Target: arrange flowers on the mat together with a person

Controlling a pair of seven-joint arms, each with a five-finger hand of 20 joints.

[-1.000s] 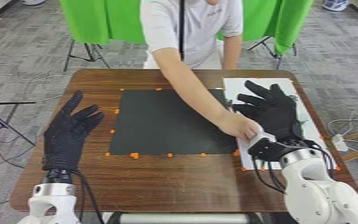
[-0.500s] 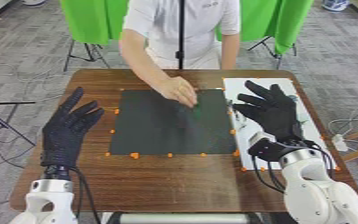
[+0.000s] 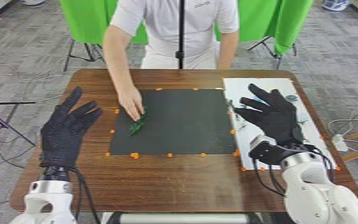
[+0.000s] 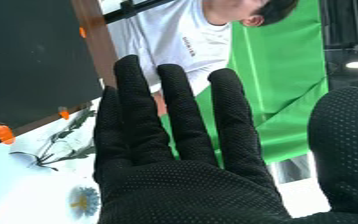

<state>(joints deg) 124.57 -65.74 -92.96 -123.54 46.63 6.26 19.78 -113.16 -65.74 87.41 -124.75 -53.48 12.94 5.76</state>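
A person's hand (image 3: 130, 102) holds a green sprig (image 3: 136, 127) at the left edge of the black mat (image 3: 180, 132), probably to frame that side, while the right hand (image 3: 273, 117) — fingers apart over the white sheet (image 3: 238, 86) — and loosely open left hand (image 3: 62, 137) seemingly give it room.

My head view looks forward and down from the near side, over the whole table (image 3: 175, 182). My right wrist view sits close against the right hand (image 3: 275, 117), tipped sideways, facing the far green cloth (image 3: 286, 25). Both catch part of the dark mat (image 3: 184, 135) and white sheet (image 3: 240, 85).
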